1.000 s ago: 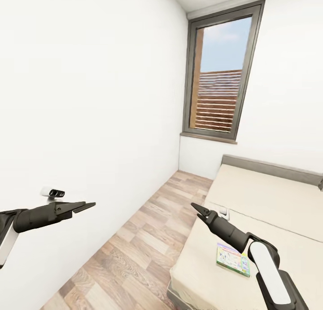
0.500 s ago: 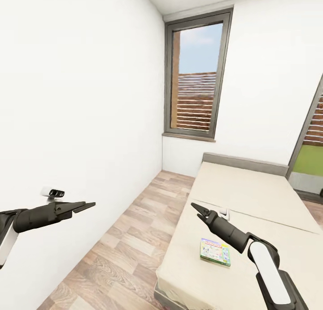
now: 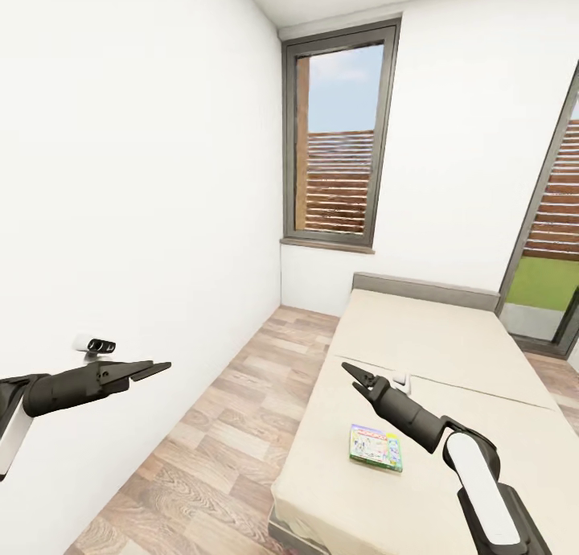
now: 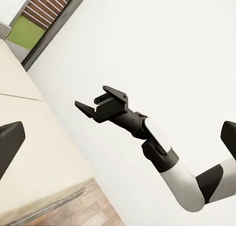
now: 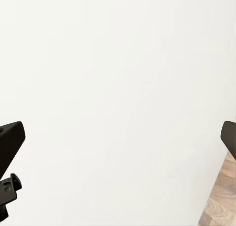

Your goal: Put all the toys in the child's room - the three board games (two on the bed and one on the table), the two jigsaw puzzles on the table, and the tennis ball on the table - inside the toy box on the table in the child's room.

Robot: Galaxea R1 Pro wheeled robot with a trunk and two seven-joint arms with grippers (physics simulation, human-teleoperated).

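Board game (image 3: 376, 448) is sliding leftward in the head view as the camera swings toward the bed (image 3: 450, 354), bringing it within approach; it is lying flat below the right gripper (image 3: 351, 371), untouched. Left wrist view is showing that gripper's (image 4: 96, 104) fingers spread; left gripper (image 3: 154, 368) fingers are looking apart too

The print on the board game (image 3: 375, 448) is too small to read. The bed (image 3: 450, 354) runs off the head view's right and bottom edges. The right arm (image 3: 482, 499) hides part of the mattress.
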